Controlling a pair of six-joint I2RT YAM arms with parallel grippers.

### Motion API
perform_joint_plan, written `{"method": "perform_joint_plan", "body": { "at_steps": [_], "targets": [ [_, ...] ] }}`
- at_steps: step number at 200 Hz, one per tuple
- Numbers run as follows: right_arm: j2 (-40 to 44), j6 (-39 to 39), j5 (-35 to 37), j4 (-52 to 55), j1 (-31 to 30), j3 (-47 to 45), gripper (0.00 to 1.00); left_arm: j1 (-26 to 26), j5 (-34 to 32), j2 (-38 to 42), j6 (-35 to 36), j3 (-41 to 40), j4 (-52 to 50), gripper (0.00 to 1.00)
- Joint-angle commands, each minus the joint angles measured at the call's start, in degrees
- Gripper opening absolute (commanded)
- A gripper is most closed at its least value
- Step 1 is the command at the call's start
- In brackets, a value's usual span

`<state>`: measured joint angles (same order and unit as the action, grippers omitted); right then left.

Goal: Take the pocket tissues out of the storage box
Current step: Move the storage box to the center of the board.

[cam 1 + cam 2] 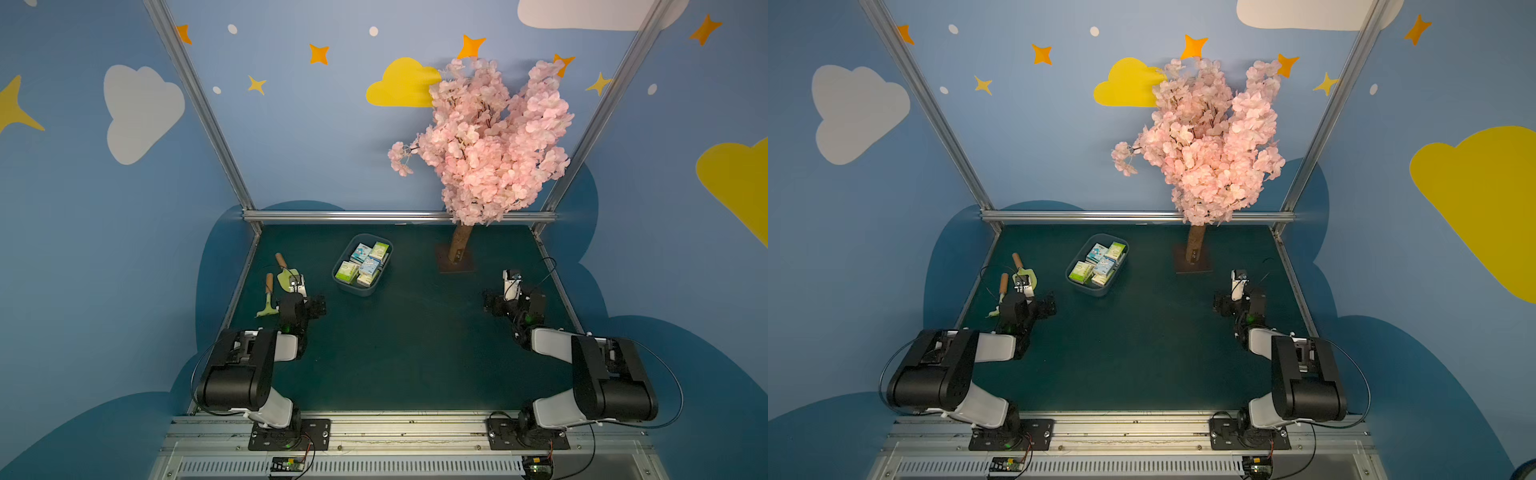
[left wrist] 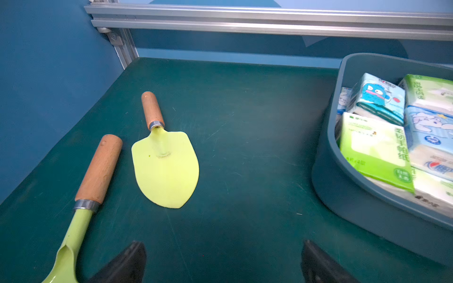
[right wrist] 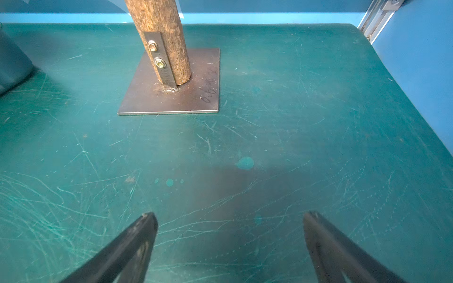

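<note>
The storage box (image 1: 356,289) (image 1: 1091,289), a slate-blue tub, sits left of centre towards the back of the green table. Inside it lie the pocket tissues (image 1: 365,264) (image 1: 1100,264), lime-green and light-blue packets packed side by side. In the left wrist view the box wall (image 2: 355,208) and the packets (image 2: 377,147) fill one side. My left gripper (image 1: 318,306) (image 2: 223,247) hovers open over bare table, nearer than the box and to its left. My right gripper (image 1: 490,303) (image 3: 229,218) is open and empty, far to the box's right.
Two green garden tools with wooden handles, a trowel (image 1: 286,272) (image 2: 166,169) and a narrower scoop (image 1: 268,297) (image 2: 95,171), lie beside my left gripper. A pink blossom tree (image 1: 482,141) stands on a brown plate (image 1: 455,264) (image 3: 171,93) at the back right. Aluminium rails edge the table.
</note>
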<state>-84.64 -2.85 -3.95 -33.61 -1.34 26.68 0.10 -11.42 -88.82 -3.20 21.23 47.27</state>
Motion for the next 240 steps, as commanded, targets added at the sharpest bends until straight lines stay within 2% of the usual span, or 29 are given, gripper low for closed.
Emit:
{"method": "perform_joint_plan", "body": {
  "at_steps": [1, 78, 94, 114, 138, 162, 178, 206, 240],
  "targets": [
    [0.1, -0.4, 0.3, -0.3, -0.3, 0.4, 0.98, -0.2, -0.6, 0.8, -0.2, 0.4, 1.6, 1.0],
    [0.8, -0.4, -0.6, -0.3, 0.0, 0.2, 0.98, -0.2, -0.6, 0.9, -0.3, 0.5, 1.4, 1.0],
    [3.8, -1.2, -1.1, 2.1, -0.4, 0.2, 0.98, -0.2, -1.8, 2.0, -0.9, 0.5, 1.7, 1.0],
    [10.0, -0.4, 0.0, 10.6, -0.7, 1.5, 0.98, -0.3, -2.1, 5.4, -0.1, 0.9, -1.3, 1.0],
    [19.2, -0.1, -0.2, 20.8, -1.2, 2.2, 0.98, 0.1, -3.9, 14.7, -1.5, 8.0, -22.7, 1.0],
    [26.3, 3.8, -3.7, 34.4, -1.6, 6.2, 0.98, 1.1, -3.5, 17.4, -3.6, 18.3, -42.7, 1.0],
    [29.4, 8.7, -5.2, 40.8, -2.7, 8.5, 0.98, 1.7, -1.8, 17.7, -6.3, 23.2, -49.5, 1.0],
    [31.6, 16.9, -5.8, 47.4, -7.0, 11.1, 0.98, 2.5, 0.9, 16.3, -11.6, 29.5, -55.2, 1.0],
    [28.9, 25.5, -6.6, 49.9, -12.8, 14.8, 0.98, 4.8, 14.9, 8.9, -14.6, 41.2, -64.1, 1.0]
  ]
}}
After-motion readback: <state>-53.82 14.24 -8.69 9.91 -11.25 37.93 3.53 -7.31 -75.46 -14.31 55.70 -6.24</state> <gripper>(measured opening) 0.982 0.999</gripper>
